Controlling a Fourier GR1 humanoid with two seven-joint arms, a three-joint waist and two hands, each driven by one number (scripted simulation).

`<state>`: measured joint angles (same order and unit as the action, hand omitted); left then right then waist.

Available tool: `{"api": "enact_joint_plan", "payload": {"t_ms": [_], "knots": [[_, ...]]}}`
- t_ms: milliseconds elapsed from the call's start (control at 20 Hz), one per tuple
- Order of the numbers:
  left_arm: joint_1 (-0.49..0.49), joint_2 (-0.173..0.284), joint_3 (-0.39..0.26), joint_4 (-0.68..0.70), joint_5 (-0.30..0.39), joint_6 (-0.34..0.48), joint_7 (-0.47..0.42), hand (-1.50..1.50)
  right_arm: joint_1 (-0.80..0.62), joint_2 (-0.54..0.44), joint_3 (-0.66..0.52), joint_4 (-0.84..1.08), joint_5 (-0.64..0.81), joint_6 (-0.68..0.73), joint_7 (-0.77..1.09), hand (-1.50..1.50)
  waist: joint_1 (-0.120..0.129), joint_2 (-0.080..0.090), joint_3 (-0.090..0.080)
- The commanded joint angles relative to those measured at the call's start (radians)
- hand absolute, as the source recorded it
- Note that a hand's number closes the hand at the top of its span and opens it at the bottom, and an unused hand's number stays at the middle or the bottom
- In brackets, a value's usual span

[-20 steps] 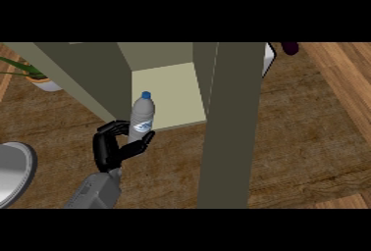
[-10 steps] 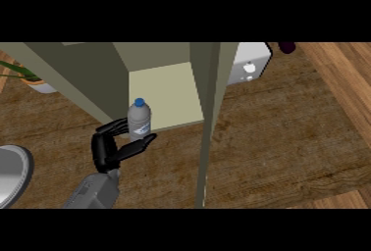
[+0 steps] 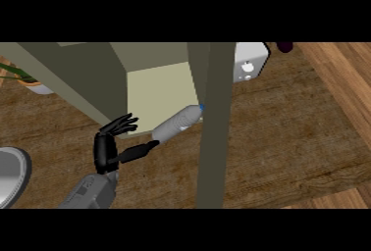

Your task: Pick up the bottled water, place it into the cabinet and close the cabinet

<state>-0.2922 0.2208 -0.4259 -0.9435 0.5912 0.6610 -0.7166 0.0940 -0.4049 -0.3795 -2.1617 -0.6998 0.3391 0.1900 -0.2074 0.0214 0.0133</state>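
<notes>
We see the clear plastic water bottle with a blue cap [image 3: 178,123] tilted hard over, cap end up-right against the edge of the grey-green cabinet door [image 3: 214,122], base down-left at the front lip of the open cabinet's pale shelf [image 3: 161,88]. Our black left hand [image 3: 110,147] is just beside its base, fingers spread wide near the dark left cabinet wall [image 3: 83,78], thumb stretched toward the bottle; touching or not, we cannot tell. A white appliance [image 3: 250,61] sits behind, a metal bowl [image 3: 9,176] at left on the wooden counter [image 3: 290,132].
</notes>
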Motion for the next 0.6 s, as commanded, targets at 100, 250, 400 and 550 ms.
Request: {"api": "enact_joint_plan", "payload": {"t_ms": [100, 250, 400, 550], "knots": [[-0.328, -0.094, -0.026, 0.04, -0.007, -0.04, 0.101, 1.5, 0.004, -0.008, -0.015, 0.013, -0.005, 0.006, 0.002, -1.5, -0.01, 0.006, -0.015], [-0.331, -0.074, -0.021, 0.026, 0.005, -0.056, 0.099, 1.5, -0.004, -0.006, -0.012, 0.007, 0.008, 0.004, -0.003, -1.5, 0.009, 0.004, -0.016], [-0.334, -0.099, -0.031, 0.025, 0.013, -0.05, 0.098, 1.5, -0.003, -0.008, -0.02, 0.001, 0.019, -0.007, 0.0, -1.5, 0.028, 0.001, -0.017], [-0.333, -0.111, -0.022, 0.053, 0.033, -0.071, 0.095, 1.5, 0.014, -0.018, -0.025, -0.03, 0.007, -0.002, 0.017, -1.5, 0.043, -0.003, -0.018]]}}
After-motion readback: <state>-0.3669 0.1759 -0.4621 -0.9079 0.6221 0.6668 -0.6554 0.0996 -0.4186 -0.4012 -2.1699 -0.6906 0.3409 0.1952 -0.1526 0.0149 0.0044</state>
